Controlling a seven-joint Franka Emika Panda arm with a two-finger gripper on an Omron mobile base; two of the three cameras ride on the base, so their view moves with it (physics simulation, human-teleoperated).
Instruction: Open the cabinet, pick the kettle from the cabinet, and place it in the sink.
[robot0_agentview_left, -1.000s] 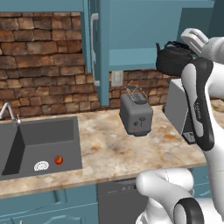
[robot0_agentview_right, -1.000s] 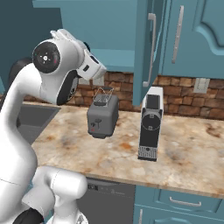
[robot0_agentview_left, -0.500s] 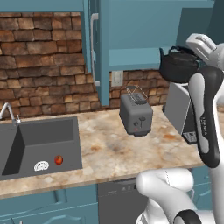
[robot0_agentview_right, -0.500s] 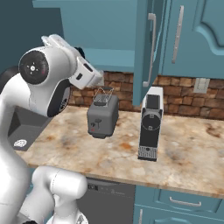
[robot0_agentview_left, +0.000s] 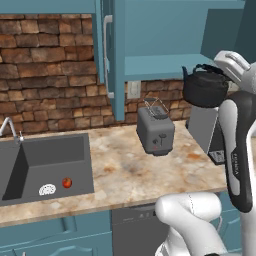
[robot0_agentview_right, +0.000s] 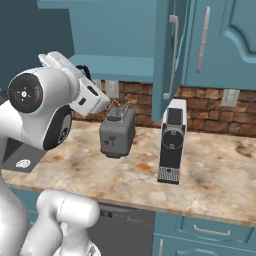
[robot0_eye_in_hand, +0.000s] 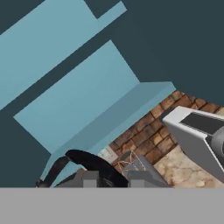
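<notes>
One squat, glossy black kettle (robot0_agentview_left: 204, 89), its arched handle clenched in the gripper (robot0_eye_in_hand: 111, 178), hangs above and right of one boxy grey toaster (robot0_agentview_left: 155, 130); one speckled stone counter (robot0_agentview_left: 130, 165).

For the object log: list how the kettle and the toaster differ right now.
The kettle is black and rounded; the toaster is grey and boxy. The kettle hangs in the air by its arched handle, gripped in the hand; the toaster stands on the counter. Both sit right of the sink.
</notes>
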